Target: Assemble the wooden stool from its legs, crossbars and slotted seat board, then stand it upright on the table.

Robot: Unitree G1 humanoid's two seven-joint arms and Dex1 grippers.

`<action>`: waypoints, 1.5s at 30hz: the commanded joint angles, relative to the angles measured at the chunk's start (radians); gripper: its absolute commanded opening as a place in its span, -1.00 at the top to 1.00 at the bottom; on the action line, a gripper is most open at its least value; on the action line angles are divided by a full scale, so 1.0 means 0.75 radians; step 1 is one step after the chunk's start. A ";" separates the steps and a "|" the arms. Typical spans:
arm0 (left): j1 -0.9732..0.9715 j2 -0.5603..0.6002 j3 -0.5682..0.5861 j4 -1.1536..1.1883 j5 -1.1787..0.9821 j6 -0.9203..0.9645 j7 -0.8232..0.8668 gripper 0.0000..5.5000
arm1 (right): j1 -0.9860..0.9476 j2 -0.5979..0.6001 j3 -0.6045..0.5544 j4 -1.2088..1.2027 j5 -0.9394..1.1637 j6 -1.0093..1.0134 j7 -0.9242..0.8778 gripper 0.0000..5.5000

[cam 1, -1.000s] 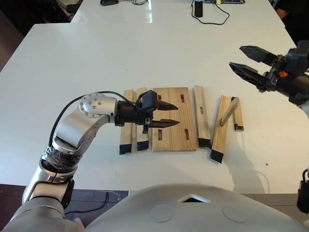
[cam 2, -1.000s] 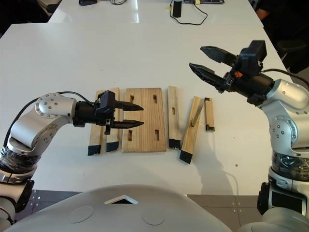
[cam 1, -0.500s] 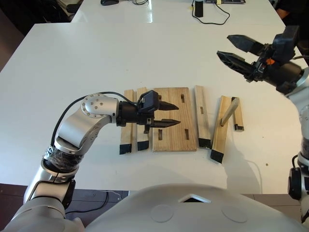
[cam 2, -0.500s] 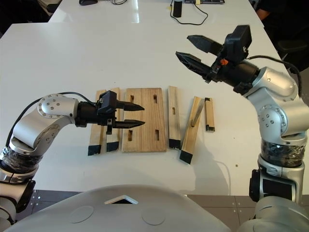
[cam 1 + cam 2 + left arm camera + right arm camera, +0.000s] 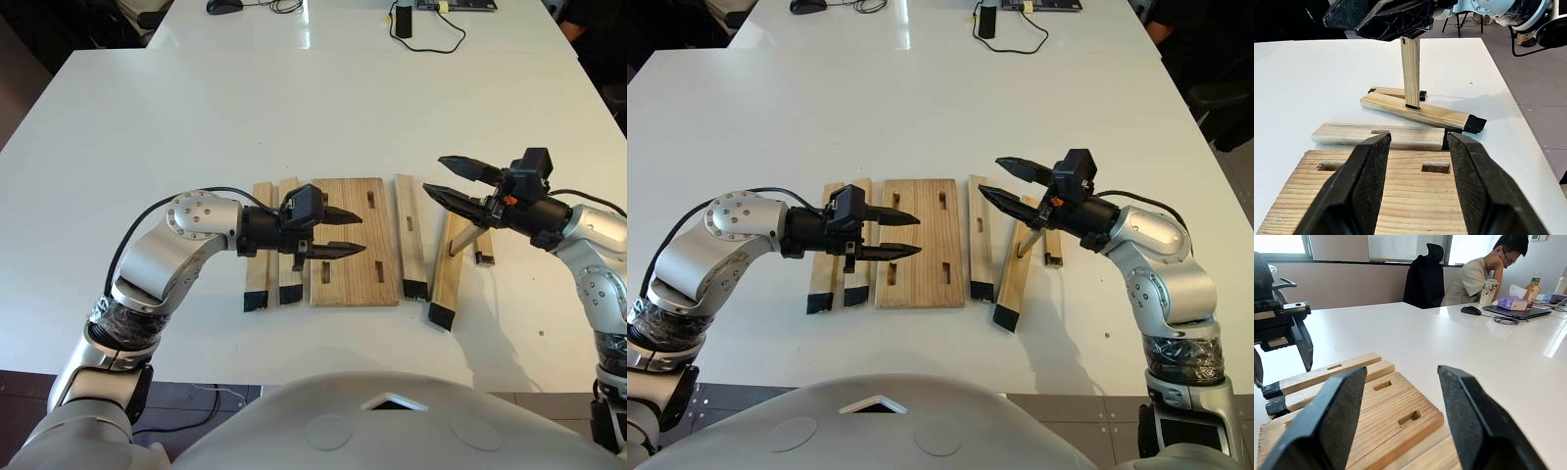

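Looks like the very start of the assembly, with no part yet fitted to the slotted seat board (image 5: 358,279) lying flat on the white table (image 5: 196,127). Holding nothing in the left gripper (image 5: 348,231): fingers spread wide, hovering low over the board, with its slots just ahead of and beneath the tips. Behind that gripper, under its wrist, two legs (image 5: 257,279) side by side, close against the board's edge. Holding nothing in the right gripper (image 5: 434,174) either: fingers wide apart, pointing toward the left gripper, poised above a third leg (image 5: 409,245) just beside the board. Just below and back from those fingertips, toward the wrist, a crossbar (image 5: 464,227) standing tilted on a fourth leg (image 5: 443,289), apparently plugged into its slot, though hard to confirm. Beside it, a short crossbar (image 5: 484,245) flat on the table. Judging by the pose, a reach for the first part, most likely the tilted crossbar or the leg under it. Calls next for lowering the right gripper, turning the fingers to straddle the narrow wood squarely, and closing without knocking the crossbar out of its seat; also for keeping the left gripper ready to pin the board against sliding
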 commanded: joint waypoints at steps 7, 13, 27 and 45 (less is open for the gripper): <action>0.023 0.012 0.014 -0.001 0.023 -0.022 0.011 0.22 | 0.087 -0.151 -0.166 -0.500 0.398 0.243 0.022 0.03; 0.067 -0.002 0.020 -0.002 0.044 -0.036 0.051 0.22 | 0.589 -0.299 0.004 -0.394 0.007 0.067 0.349 0.03; 0.105 -0.015 0.001 -0.007 0.075 -0.050 0.078 0.22 | 0.685 -0.343 0.077 0.090 -0.427 -0.269 0.430 0.03; 0.198 0.007 0.021 -0.062 0.078 -0.056 0.142 0.22 | 0.723 -0.178 -0.226 -0.329 -0.304 0.108 -0.074 -0.07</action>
